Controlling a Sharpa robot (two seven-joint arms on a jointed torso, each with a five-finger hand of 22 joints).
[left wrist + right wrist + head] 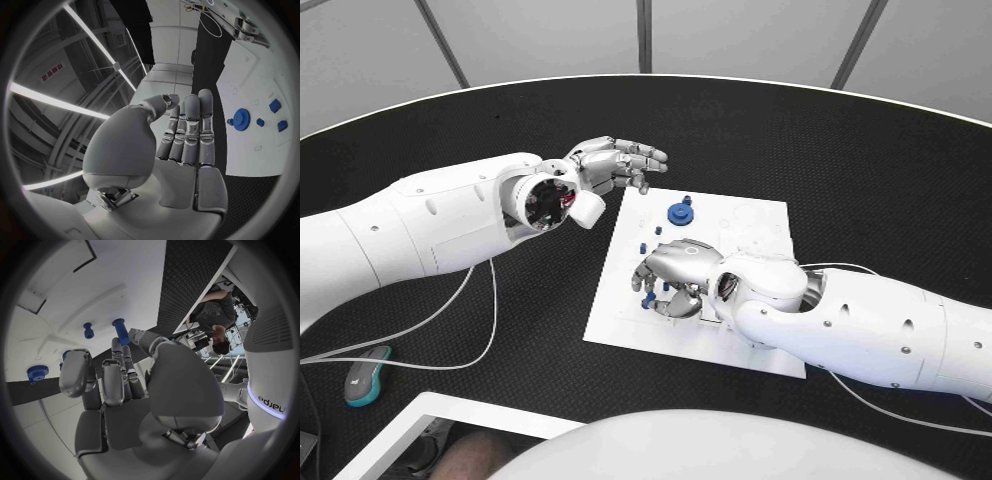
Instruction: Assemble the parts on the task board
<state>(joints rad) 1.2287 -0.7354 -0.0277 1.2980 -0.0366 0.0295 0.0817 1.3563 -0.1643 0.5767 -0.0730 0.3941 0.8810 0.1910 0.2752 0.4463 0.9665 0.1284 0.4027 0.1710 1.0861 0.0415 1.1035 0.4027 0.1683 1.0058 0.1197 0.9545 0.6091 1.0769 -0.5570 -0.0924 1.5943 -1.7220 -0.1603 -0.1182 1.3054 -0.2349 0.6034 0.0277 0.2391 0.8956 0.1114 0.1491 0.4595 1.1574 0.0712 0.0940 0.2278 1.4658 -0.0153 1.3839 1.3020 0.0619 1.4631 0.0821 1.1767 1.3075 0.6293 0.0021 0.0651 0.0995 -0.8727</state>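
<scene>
Board [747, 225] lay on the desk [877, 160]; right robot hand [672, 275] held a blue peg [120, 331], left robot hand [610, 165] hovered wide, empty. Tilted peg could jam or slip at its hole.

Lighting: bright, even, from overhead; head view evenly exposed. White board [733, 225] near blown out at centre frame, surface detail faint. Black table [877, 170] matte, no glare. Soft shadow beneath the right hand [678, 275] on the board. Ceiling light strips [56, 102] glare as white bands, left half of the left wrist view. Both wrist views: heavy fisheye bending, dark circular vignette, rim soft. Specular highlights on the left hand [184, 132].
</scene>
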